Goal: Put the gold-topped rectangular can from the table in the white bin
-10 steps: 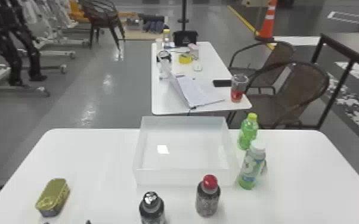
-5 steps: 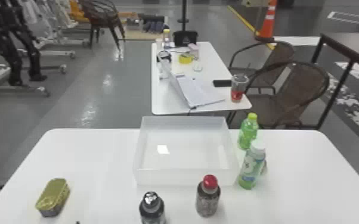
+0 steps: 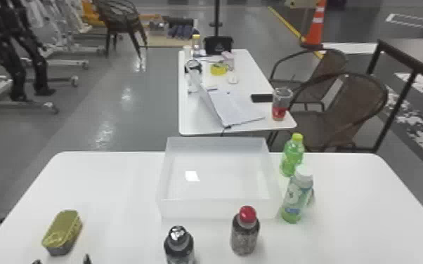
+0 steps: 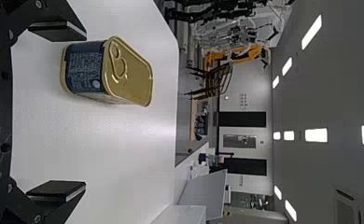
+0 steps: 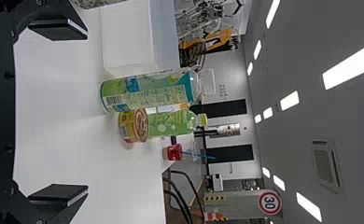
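The gold-topped rectangular can stands upright on the table, left of the white bin and well apart from it. The left gripper, fingers spread, lies near the can's near end; the right gripper is likewise spread.

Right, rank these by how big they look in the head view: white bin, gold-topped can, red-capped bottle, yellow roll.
White bin
Gold-topped can and red-capped bottle: too alike to rank
Yellow roll
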